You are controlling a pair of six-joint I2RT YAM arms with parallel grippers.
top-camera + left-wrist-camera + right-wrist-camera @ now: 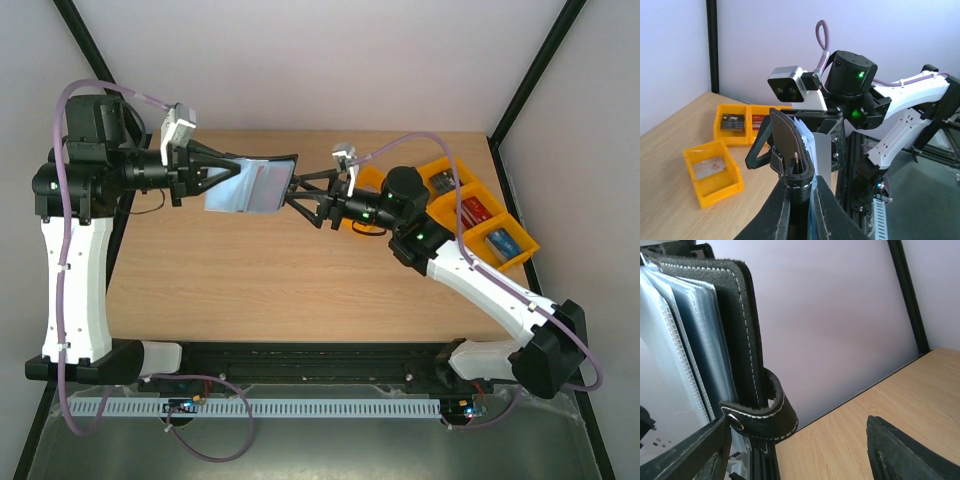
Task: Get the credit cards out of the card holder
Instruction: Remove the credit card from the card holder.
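Note:
The black card holder (250,185) hangs open in the air above the table's back, pale blue-grey pockets showing. My left gripper (228,175) is shut on its left edge; in the left wrist view the gripper (802,187) clamps the black cover (790,145). My right gripper (292,192) is open around the right edge. In the right wrist view the gripper (797,432) has the cover and closing tab (765,415) against its left finger, with the right finger far off. A red credit card (481,210) lies in an orange tray. I see no card in the pockets.
Three orange trays (525,255) stand at the table's right edge, holding the red card, a blue card (502,241) and a dark card (441,183). They also show in the left wrist view (715,192). Black frame posts stand at the back corners.

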